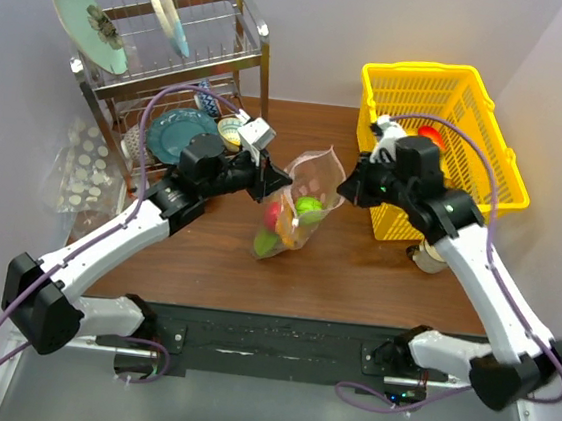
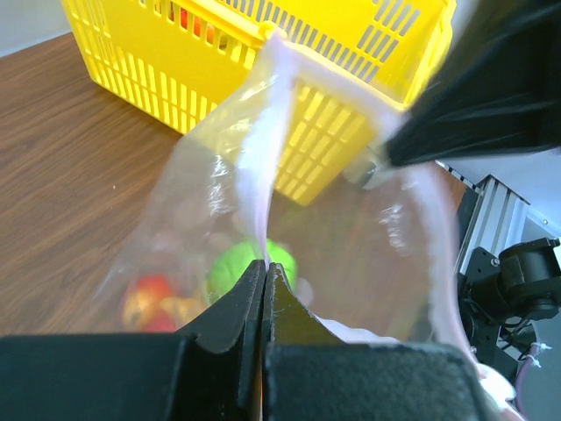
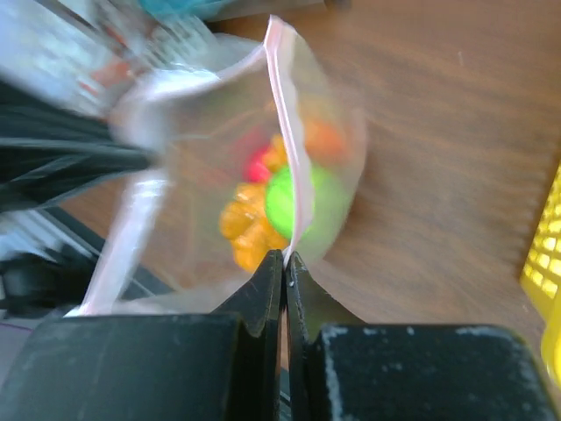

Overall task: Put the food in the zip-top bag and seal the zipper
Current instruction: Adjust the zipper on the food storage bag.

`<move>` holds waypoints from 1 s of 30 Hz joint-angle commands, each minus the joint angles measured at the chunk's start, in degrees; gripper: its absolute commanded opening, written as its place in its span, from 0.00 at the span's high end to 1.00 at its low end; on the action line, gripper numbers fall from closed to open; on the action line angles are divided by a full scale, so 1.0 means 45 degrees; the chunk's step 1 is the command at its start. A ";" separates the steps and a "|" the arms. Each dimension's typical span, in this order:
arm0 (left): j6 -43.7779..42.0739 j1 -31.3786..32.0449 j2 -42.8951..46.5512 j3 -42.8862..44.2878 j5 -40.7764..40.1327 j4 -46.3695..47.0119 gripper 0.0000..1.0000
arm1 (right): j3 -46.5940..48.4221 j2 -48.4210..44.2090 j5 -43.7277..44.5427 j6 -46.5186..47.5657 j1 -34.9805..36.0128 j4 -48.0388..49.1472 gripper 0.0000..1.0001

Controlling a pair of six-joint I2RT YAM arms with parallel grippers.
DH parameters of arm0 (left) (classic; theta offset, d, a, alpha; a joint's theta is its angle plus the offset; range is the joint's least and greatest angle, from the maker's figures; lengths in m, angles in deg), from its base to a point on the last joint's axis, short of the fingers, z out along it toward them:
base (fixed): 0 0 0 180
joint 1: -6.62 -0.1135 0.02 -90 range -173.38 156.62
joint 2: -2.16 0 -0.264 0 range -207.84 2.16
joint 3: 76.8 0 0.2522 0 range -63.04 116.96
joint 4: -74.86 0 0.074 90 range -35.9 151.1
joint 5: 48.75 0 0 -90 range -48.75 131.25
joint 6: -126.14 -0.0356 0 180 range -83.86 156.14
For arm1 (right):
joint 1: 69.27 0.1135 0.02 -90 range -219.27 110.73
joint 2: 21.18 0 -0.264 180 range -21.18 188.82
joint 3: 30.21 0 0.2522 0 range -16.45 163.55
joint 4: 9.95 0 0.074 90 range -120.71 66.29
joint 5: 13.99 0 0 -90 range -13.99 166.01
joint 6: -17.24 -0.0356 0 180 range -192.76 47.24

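Sealing is the step in hand: zip-top bag (image 1: 302,205) is held up over the table (image 1: 206,253) mid-scene, with the food (image 1: 308,209) inside (green, red, orange pieces). Zipper (image 3: 285,114) gapes, pink strips apart. Left gripper (image 2: 266,270) is pressed together on one end of it, right gripper (image 3: 285,258) pinching the other. Next move likely needs the strips pulled taut, mated, then squeezed along.

place: robot lab bench | cues: plain walls (image 1: 381,20), aluminium rail (image 2: 491,200), dish rack (image 1: 208,61), yellow basket (image 1: 421,71)
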 commanded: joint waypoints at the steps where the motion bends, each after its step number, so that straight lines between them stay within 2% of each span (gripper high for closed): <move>1: 0.0007 -0.0049 0.0418 0.0179 -0.0307 0.0238 1.00 | 0.0037 -0.2936 -0.0498 -0.1277 0.0040 0.2504 1.00; 5: -0.0383 -0.0477 0.0865 0.0550 -0.1088 -0.0539 1.00 | -0.1135 -0.3858 0.0028 -0.1436 0.0040 0.3777 1.00; 9: -0.0306 -0.1609 0.2075 0.0376 -0.1753 -0.0331 1.00 | -0.1041 -0.2069 0.0147 -0.1066 0.0040 0.2883 1.00; 12: -0.0111 -0.2294 0.3033 -0.0229 -0.1579 0.0760 1.00 | -0.0554 -0.0467 -0.0690 -0.1007 0.0040 0.2354 1.00; 17: 0.0006 -0.2490 0.2765 -0.0349 -0.1032 0.0806 1.00 | -0.0687 0.0420 -0.1747 -0.1454 0.0040 0.3284 0.98; 18: 0.0006 -0.2490 0.2646 -0.0212 -0.0934 0.0707 1.00 | -0.1017 0.0381 -0.1729 -0.1533 0.0040 0.3521 0.93; 19: 0.0006 -0.2490 0.2393 -0.0172 -0.0856 0.0668 1.00 | -0.1155 0.0303 -0.1690 -0.1611 0.0040 0.3717 0.72; 21: 0.0123 -0.2490 0.2119 -0.0153 -0.0777 0.0609 1.00 | -0.1313 0.0263 -0.1475 -0.1612 0.0060 0.3856 0.49; 22: 0.0240 -0.2490 0.1789 -0.0114 -0.0758 0.0512 1.00 | -0.1294 0.0263 -0.1455 -0.1593 0.0060 0.3798 0.41; 30: 0.0865 -0.2490 0.0321 0.0102 0.0394 0.0393 1.00 | -0.1000 -0.0322 0.0025 -0.0968 0.0021 0.2880 0.37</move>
